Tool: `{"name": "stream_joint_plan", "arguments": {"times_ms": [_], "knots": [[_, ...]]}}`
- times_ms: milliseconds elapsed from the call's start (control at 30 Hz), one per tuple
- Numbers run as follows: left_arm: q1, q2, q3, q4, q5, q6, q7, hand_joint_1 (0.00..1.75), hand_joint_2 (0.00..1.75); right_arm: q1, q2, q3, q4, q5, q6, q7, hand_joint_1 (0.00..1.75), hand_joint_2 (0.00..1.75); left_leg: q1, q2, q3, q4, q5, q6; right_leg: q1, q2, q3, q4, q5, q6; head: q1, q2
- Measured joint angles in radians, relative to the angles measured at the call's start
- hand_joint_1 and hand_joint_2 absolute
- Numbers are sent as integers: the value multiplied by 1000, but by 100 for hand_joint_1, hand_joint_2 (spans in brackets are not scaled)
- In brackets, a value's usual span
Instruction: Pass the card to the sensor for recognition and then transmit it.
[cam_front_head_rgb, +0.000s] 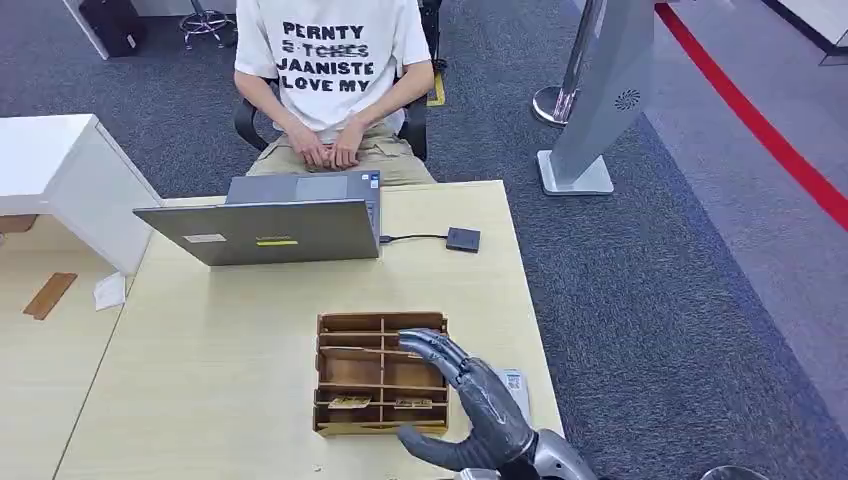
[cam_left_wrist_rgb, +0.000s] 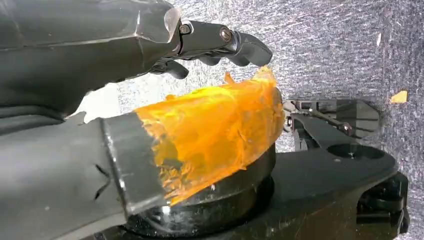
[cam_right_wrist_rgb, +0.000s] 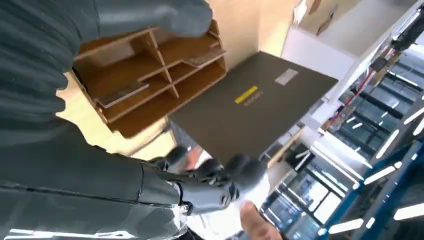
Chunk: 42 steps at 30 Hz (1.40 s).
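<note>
Hovering right hand (cam_front_head_rgb: 470, 400) over card tray (cam_front_head_rgb: 335, 375), fingers (cam_front_head_rgb: 425, 345) spread, probably empty; you've card (cam_front_head_rgb: 349, 402) unpicked, sensor (cam_front_head_rgb: 462, 239) at twelve o'clock, handover pending.

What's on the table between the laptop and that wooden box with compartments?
Nothing: the head view shows bare table between the laptop and the wooden box.

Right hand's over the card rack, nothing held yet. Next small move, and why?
Probably lower the right hand to a card in the wooden rack's near row and pinch it. The fingers are spread above the rack and hold nothing, two cards lie in the near slots, and the small black sensor by the laptop has no card on it.
</note>
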<state>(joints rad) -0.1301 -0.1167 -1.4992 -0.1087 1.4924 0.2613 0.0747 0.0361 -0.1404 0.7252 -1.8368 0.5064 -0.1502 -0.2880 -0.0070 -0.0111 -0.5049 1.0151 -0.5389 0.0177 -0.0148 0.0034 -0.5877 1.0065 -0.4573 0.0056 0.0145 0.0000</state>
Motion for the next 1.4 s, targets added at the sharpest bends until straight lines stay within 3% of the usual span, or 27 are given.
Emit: {"name": "stream_joint_plan", "arguments": {"times_ms": [300,433,533,667,833,1000,1033,1067,1400], "knots": [[-1,-2,-5,0,-5,-2,10,0,0,-52,0,60,17,243,-119,55,175,175,0,0,0,0,0,0,0,0,0,0,0,0,0,0],[-1,-2,-6,0,-5,-4,11,0,0,-79,0,84,39,305,-144,89,120,175,0,0,0,0,0,0,0,0,0,0,0,0,0,0],[-1,-2,-13,0,-3,-6,15,0,0,-99,0,101,63,357,-154,122,120,175,0,0,0,0,0,0,0,0,0,0,0,0,0,0],[-1,-2,-20,0,-2,-8,18,0,0,-119,0,117,92,389,-160,142,72,175,0,0,0,0,0,0,0,0,0,0,0,0,0,0],[-2,-2,-22,0,-1,-10,19,0,0,-142,0,134,133,422,-160,175,84,175,0,0,0,0,0,0,0,0,0,0,0,0,0,0],[-2,-2,-24,0,1,-10,20,0,0,-158,0,147,181,443,-160,194,84,175,0,0,0,0,0,0,0,0,0,0,0,0,0,0],[-2,-2,-25,0,2,-10,20,0,0,-159,0,148,186,446,-160,194,72,175,0,0,0,0,0,0,0,0,0,0,0,0,0,0],[-2,-2,-26,0,3,-10,20,0,0,-160,0,149,191,448,-160,197,80,175,0,0,0,0,0,0,0,0,0,0,0,0,0,0],[-2,-2,-30,0,7,-10,21,0,0,-176,0,161,229,480,-161,223,84,175,0,0,0,0,0,0,0,0,0,0,0,0,0,0]]}}
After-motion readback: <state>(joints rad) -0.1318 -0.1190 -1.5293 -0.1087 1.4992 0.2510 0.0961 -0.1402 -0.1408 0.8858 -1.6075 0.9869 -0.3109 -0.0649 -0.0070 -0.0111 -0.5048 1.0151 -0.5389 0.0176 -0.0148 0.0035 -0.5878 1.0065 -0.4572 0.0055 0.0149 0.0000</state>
